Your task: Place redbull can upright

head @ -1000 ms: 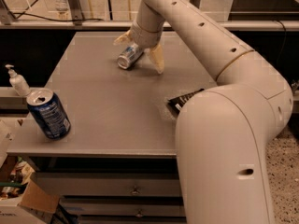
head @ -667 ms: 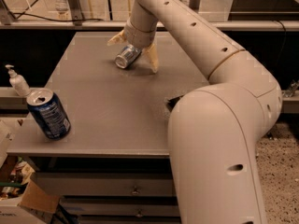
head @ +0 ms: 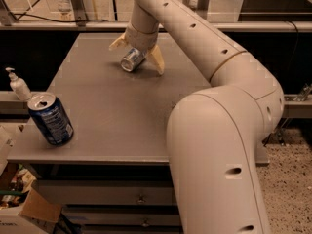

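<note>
The redbull can (head: 132,60) lies on its side at the far middle of the grey table (head: 112,111), its silver top facing me. My gripper (head: 136,59) reaches down over it from the arm above. Its two beige fingers (head: 157,62) are spread apart on either side of the can, so it is open around the can. I cannot tell whether the fingers touch the can. The arm's large lower segment (head: 219,155) fills the right foreground and hides the table's right side.
A wider dark-blue soda can (head: 50,119) stands upright near the table's front left corner. A white pump bottle (head: 19,84) stands just left of the table. A cardboard box (head: 34,211) sits on the floor at lower left. Drawers run under the table.
The arm's big lower segment has swung left and closer, now covering a dark object on the table's right. The gripper and the lying can have stayed almost in place.
</note>
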You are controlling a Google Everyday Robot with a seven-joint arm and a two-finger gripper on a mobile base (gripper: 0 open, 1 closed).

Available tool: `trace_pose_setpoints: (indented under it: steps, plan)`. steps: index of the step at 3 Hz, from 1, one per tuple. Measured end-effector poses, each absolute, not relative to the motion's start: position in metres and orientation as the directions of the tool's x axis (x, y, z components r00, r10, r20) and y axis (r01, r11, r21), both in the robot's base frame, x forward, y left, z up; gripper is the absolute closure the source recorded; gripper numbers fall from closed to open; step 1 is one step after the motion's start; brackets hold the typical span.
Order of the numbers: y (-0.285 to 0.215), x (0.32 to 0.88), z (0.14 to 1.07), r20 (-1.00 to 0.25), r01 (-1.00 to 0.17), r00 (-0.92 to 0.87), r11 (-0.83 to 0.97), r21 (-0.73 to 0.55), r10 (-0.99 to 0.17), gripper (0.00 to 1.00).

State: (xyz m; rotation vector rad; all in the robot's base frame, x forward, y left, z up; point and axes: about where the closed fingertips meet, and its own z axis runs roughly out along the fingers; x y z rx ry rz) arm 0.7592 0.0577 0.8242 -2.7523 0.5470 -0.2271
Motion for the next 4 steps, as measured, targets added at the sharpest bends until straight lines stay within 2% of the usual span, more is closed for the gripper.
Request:
trace_pose_setpoints:
  steps: [1,2,4]
  plan:
    - [0.069,0.766,0.84,0.193,-0.237,0.93,-0.912,-0.335,-0.312,0.0]
    - [0.069,0.766,0.84,0.192,-0.238,0.93,-0.912,-0.335,-0.313,0.0]
    - [0.059,0.78,0.85,0.321,-0.182,0.908,-0.944,-0.277,-0.269,0.0]
